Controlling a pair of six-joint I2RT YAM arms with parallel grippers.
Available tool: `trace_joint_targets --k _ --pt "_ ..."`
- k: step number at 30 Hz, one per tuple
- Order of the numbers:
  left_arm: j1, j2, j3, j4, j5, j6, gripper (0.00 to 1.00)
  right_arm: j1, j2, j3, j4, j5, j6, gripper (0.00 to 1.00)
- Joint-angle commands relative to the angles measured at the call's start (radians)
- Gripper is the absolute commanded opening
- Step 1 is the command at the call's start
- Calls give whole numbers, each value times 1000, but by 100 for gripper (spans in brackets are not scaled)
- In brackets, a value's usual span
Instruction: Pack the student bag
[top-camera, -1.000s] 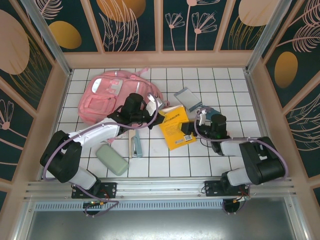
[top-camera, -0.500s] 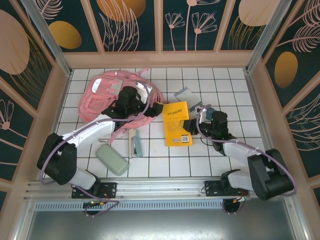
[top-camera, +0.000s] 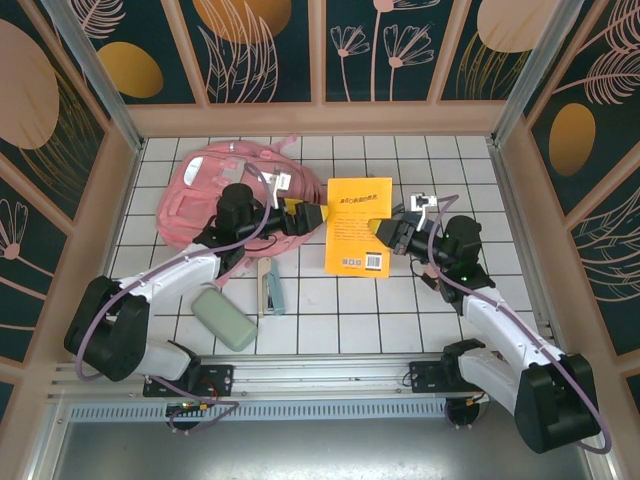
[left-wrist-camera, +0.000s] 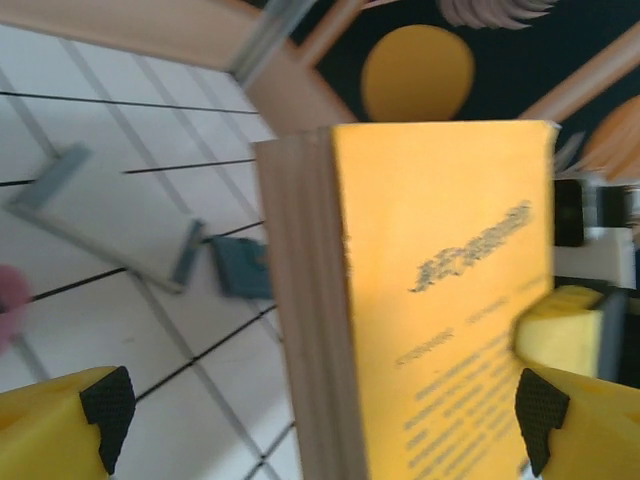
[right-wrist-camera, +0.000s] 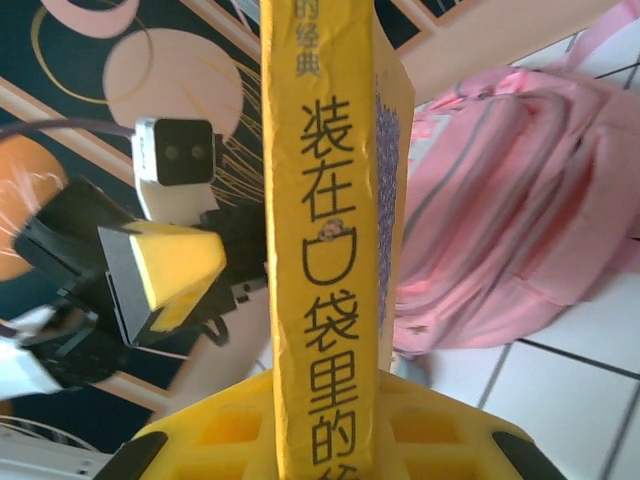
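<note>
Top external view: the nearly closed right fingers pinch one edge of the thick yellow paperback book above the white tiled table, the left fingers gape wide at its other edge holding nothing, and the soft pink fabric student bag lies at the table's far left, close beside them. That single narrow pinch could let the book swing or drop if the right lets go before the left closes. Black spine characters read 装在口袋里的 in the right wrist view, the rest hidden; the cover's barcode and small print are illegible.
</note>
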Motion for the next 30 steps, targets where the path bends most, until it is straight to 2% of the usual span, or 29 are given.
trace_joint_targets --k 1,4,9,13,16,18,19,21,26,27,29,30 --pt "-3 19 -10 304 149 -225 99 -3 -16 59 231 -93 217 0" --pt "-3 46 -19 413 190 -316 98 -2 -34 60 284 -89 291 0" --pt "-4 81 -9 462 204 -386 94 -3 -44 75 312 -95 347 0" --pt "-5 112 -18 597 237 -494 87 -3 -45 79 315 -92 354 0" --pt "-5 119 -22 663 250 -539 70 -4 -42 92 273 -88 331 0" --pt "-5 114 -25 692 253 -555 46 -2 -36 100 239 -84 314 0" --pt "-5 113 -26 699 255 -558 38 -1 -34 102 230 -83 311 0" --pt "-5 112 -26 701 259 -554 28 0 -25 103 218 -81 304 0" --pt "-5 124 -34 751 262 -584 13 13 -3 115 195 -88 295 0" --pt "-5 122 -34 757 263 -586 8 17 -3 121 170 -86 281 2" --pt "-5 118 -31 747 262 -577 0 25 -2 138 117 -84 251 22" --pt "-5 116 -28 727 262 -564 0 32 0 142 111 -86 245 27"
